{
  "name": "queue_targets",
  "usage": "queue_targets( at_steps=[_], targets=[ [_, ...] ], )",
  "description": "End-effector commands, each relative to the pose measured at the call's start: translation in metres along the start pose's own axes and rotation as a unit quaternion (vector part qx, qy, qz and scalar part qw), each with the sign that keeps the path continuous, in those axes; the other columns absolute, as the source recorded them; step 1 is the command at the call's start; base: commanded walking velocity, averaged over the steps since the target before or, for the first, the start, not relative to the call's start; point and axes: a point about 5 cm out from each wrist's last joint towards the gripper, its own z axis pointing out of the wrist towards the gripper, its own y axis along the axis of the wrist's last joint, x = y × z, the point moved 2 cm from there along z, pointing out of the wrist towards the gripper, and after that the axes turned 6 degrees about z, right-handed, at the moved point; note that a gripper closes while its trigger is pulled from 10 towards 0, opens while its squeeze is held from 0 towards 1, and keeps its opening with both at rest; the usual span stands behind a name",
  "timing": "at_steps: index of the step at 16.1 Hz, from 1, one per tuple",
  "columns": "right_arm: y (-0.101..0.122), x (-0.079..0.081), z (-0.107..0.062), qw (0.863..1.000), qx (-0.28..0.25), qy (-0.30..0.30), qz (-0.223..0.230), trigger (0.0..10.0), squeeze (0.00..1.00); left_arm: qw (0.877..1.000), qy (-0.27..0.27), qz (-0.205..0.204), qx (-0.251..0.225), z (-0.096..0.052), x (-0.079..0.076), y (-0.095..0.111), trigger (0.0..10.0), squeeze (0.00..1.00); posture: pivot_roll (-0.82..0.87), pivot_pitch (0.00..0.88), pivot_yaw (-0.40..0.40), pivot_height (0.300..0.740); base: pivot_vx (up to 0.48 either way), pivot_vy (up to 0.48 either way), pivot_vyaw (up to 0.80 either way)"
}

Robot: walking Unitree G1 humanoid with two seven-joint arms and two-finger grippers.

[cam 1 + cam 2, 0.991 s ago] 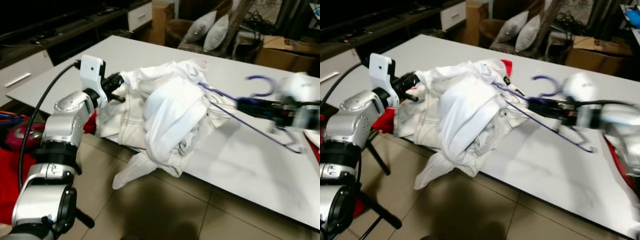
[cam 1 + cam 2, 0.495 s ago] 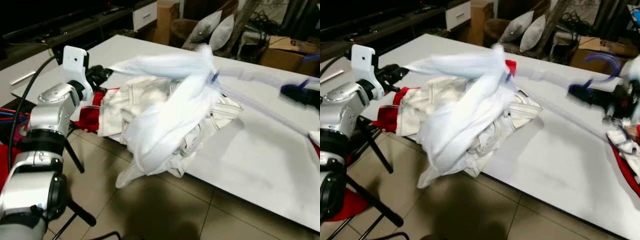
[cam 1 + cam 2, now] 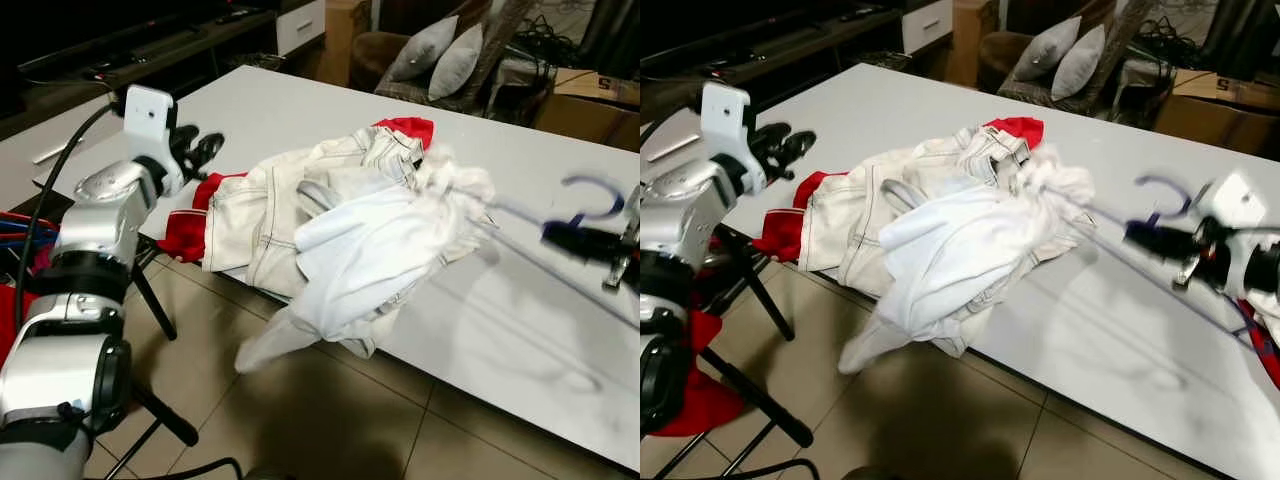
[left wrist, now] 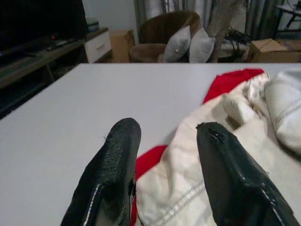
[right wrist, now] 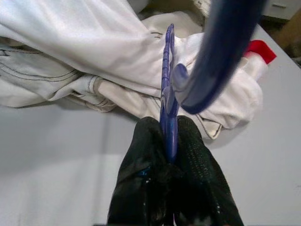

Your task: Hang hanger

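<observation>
— Pinching the blue hanger [image 5: 168, 89] at its neck, our right gripper [image 3: 1152, 240] sits at three o'clock of the white shirt [image 3: 970, 235]; one hanger arm is buried in it.

— Our left gripper [image 4: 164, 160], fingers apart and empty, hovers at nine o'clock by the jeans [image 3: 265, 205]; unsupported, the shirt may slide off or snag.

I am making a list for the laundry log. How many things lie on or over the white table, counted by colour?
White garments: 2 (jeans, shirt)
Red garment: 1 (cloth)
Blue hanger: 1 (hanger, held in the right hand)
Red-and-white cloth: 1 (at the table's right end)
Total: 5
</observation>
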Motion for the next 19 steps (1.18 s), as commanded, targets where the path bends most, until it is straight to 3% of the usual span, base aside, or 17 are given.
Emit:
queue_targets(
  at_steps=[1, 2, 3, 4, 6, 7, 8, 9, 10, 11, 12, 13, 15, 17, 19],
  targets=[
    [0.013, -0.007, -0.009, 0.999, -0.005, -0.022, -0.031, 10.0, 0.00, 1.000, 0.000, 0.011, 0.003, 0.000, 0.001, 0.001, 10.0, 0.00, 0.09, 0.000, 0.062, 0.740, 0.000, 0.000, 0.00],
    [0.020, -0.014, -0.019, 0.998, -0.005, -0.046, -0.046, 10.0, 0.00, 1.000, 0.005, 0.005, -0.008, 0.000, 0.002, 0.005, 10.0, 0.00, 0.08, 0.000, 0.065, 0.740, 0.000, 0.000, 0.00],
    [0.026, -0.016, -0.027, 0.997, -0.012, -0.058, -0.059, 10.0, 0.00, 1.000, 0.001, -0.006, -0.015, 0.000, 0.000, 0.007, 10.0, 1.00, 0.08, 0.000, 0.068, 0.740, 0.000, 0.000, 0.00],
    [0.031, -0.021, -0.032, 0.994, -0.015, -0.080, -0.067, 10.0, 0.00, 1.000, -0.003, -0.015, -0.022, 0.000, -0.002, 0.009, 10.0, 1.00, 0.08, 0.000, 0.068, 0.740, 0.000, 0.000, 0.00],
    [0.044, -0.042, -0.052, 0.977, 0.002, -0.189, -0.097, 10.0, 0.00, 0.998, -0.004, -0.046, -0.049, -0.002, -0.006, 0.020, 10.0, 1.00, 0.08, 0.000, 0.072, 0.740, 0.000, 0.000, 0.00],
    [0.047, -0.040, -0.056, 0.978, -0.002, -0.186, -0.092, 10.0, 0.00, 0.997, -0.005, -0.052, -0.057, -0.002, -0.008, 0.023, 10.0, 1.00, 0.08, 0.000, 0.073, 0.740, 0.000, 0.000, 0.00],
    [0.051, -0.025, -0.061, 0.988, -0.015, -0.129, -0.090, 10.0, 0.00, 0.996, -0.006, -0.060, -0.066, -0.003, -0.010, 0.028, 10.0, 1.00, 0.07, 0.000, 0.075, 0.740, 0.000, 0.000, 0.00],
    [0.055, -0.014, -0.065, 0.991, -0.038, -0.099, -0.078, 10.0, 0.00, 0.995, -0.011, -0.075, -0.068, -0.004, -0.015, 0.030, 10.0, 0.85, 0.07, 0.000, 0.077, 0.740, 0.000, 0.000, 0.00],
    [0.058, -0.018, -0.066, 0.986, -0.071, -0.140, -0.056, 10.0, 0.00, 0.992, -0.019, -0.083, -0.094, -0.007, -0.022, 0.037, 10.0, 0.00, 0.06, 0.000, 0.080, 0.740, 0.000, 0.000, 0.00],
    [0.059, -0.026, -0.062, 0.970, -0.113, -0.213, -0.017, 10.0, 0.00, 0.991, -0.032, -0.072, -0.113, -0.013, -0.033, 0.042, 10.0, 0.00, 0.06, 0.000, 0.079, 0.740, 0.000, 0.000, 0.00],
    [0.060, -0.027, -0.053, 0.956, -0.154, -0.247, 0.025, 10.0, 0.00, 0.991, -0.033, -0.058, -0.120, -0.017, -0.041, 0.043, 10.0, 0.00, 0.05, 0.000, 0.077, 0.740, 0.000, 0.000, 0.00],
    [0.061, -0.014, -0.033, 0.929, -0.224, -0.278, 0.101, 10.0, 0.00, 0.989, -0.058, -0.027, -0.137, -0.027, -0.067, 0.046, 10.0, 0.00, 0.05, 0.000, 0.070, 0.740, 0.000, 0.000, 0.00],
    [0.053, 0.018, -0.003, 0.908, -0.254, -0.297, 0.150, 10.0, 0.00, 0.984, -0.080, -0.046, -0.155, -0.038, -0.100, 0.049, 10.0, 0.00, 0.05, 0.000, 0.063, 0.740, 0.000, 0.000, -0.32],
    [0.051, 0.046, 0.019, 0.905, -0.237, -0.325, 0.139, 10.0, 0.00, 0.980, -0.078, -0.080, -0.167, -0.046, -0.118, 0.048, 10.0, 0.00, 0.03, 0.000, 0.057, 0.740, 0.000, 0.000, -0.77],
    [0.058, 0.058, 0.026, 0.896, -0.246, -0.343, 0.140, 10.0, 0.00, 0.982, -0.077, -0.073, -0.159, -0.049, -0.129, 0.046, 10.0, 0.00, 0.03, 0.000, 0.044, 0.740, 0.000, 0.000, -0.78]
  ],
)
